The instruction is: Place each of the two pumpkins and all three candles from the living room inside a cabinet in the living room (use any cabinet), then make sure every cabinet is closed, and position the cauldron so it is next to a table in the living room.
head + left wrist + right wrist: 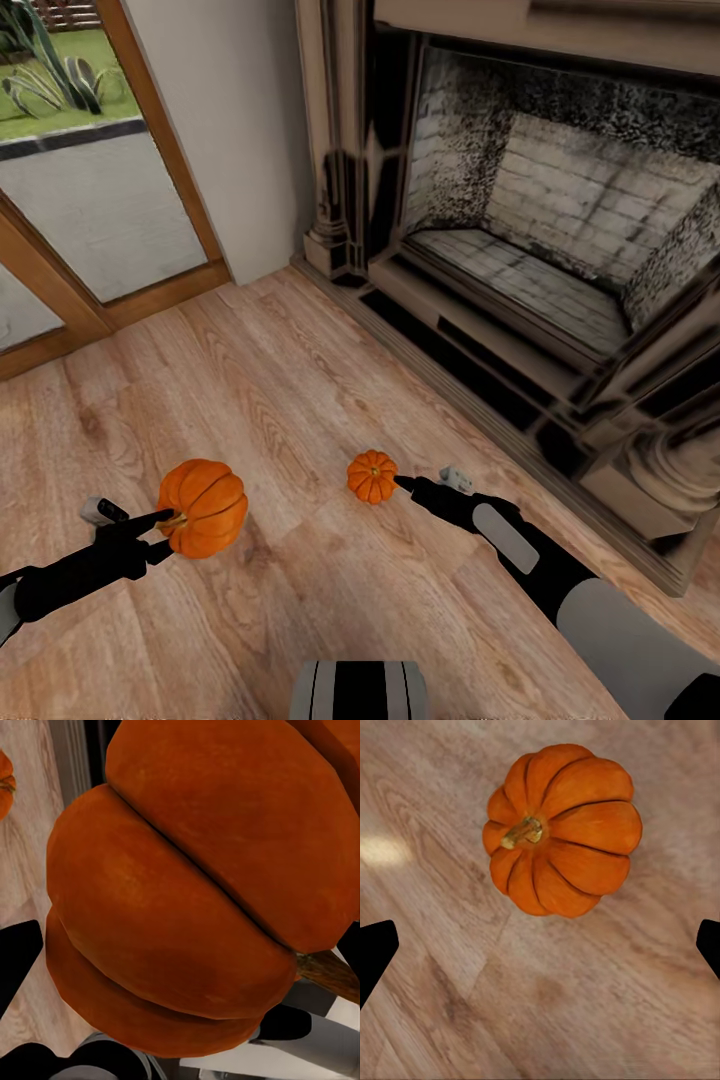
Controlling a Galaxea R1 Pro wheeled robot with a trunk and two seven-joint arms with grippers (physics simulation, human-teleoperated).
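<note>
One orange pumpkin (203, 507) hangs above the wooden floor with my left gripper (163, 534) shut on it. Close up in the left wrist view, this pumpkin (180, 892) has a black fingertip (16, 954) at either side of it. A second, smaller-looking pumpkin (372, 476) sits on the floor, stem up, near the fireplace hearth. My right gripper (404, 485) is right beside it, open. In the right wrist view that pumpkin (562, 829) lies just beyond the wide-spread fingertips (375, 949), untouched. The candles, cabinet and cauldron are out of view.
A dark stone fireplace (560, 230) with a raised hearth edge (470, 380) runs along the right. A glass door with a wooden frame (60, 290) stands at the left, a white wall (235, 130) between them. Wooden floor (290, 400) stretches ahead.
</note>
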